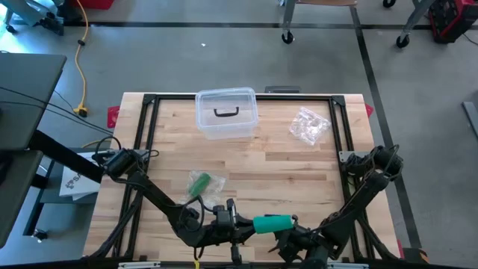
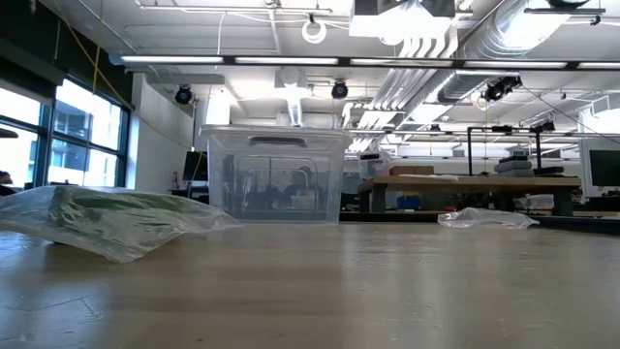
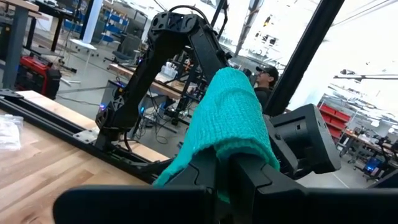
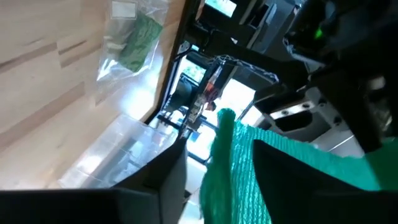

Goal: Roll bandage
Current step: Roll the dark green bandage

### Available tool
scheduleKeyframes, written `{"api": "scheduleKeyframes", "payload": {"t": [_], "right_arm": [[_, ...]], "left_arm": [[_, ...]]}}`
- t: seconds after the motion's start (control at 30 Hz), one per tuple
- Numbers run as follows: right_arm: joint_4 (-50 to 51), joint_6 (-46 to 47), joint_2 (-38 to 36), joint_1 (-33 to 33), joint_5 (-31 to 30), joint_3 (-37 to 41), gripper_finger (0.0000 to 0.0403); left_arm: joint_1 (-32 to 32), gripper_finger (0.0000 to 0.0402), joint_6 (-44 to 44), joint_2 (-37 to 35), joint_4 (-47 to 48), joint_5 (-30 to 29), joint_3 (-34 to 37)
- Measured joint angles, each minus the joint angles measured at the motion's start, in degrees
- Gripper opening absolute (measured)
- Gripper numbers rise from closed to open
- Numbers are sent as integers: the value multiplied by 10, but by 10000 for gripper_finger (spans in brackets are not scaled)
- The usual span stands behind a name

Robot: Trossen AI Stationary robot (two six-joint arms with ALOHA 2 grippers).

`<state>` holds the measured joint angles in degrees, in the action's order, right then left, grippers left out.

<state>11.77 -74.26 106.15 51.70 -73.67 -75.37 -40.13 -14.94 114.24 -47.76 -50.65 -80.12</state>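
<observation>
Green bandage (image 1: pixel 272 223) sits at lower centre of the high view, held between both arms. Left gripper (image 1: pixel 237 221) — clenched on its left end. Right gripper (image 1: pixel 287 237) — fingers straddle the cloth; grasp cannot be confirmed. Bagged green roll (image 1: pixel 202 184) lies up-left.

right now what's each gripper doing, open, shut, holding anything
left gripper: shut on the green bandage, near the table's front edge.
right gripper: fingers on either side of the bandage's other end; whether it grips cannot be told.
</observation>
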Motion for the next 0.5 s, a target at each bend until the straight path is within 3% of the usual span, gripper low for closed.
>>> {"api": "scheduleKeyframes", "payload": {"t": [0.17,0.27,0.37,0.5], "right_arm": [[0,50,0,1,2,0,69],[0,117,0,4,3,0,12],[0,235,0,12,35,0,12],[-18,361,0,27,120,0,3]], "left_arm": [[-4,12,7,0,3,-10,0],[-11,12,49,-2,6,-55,0],[-19,12,86,-16,28,-100,0],[-21,12,87,-44,109,-116,0]]}}
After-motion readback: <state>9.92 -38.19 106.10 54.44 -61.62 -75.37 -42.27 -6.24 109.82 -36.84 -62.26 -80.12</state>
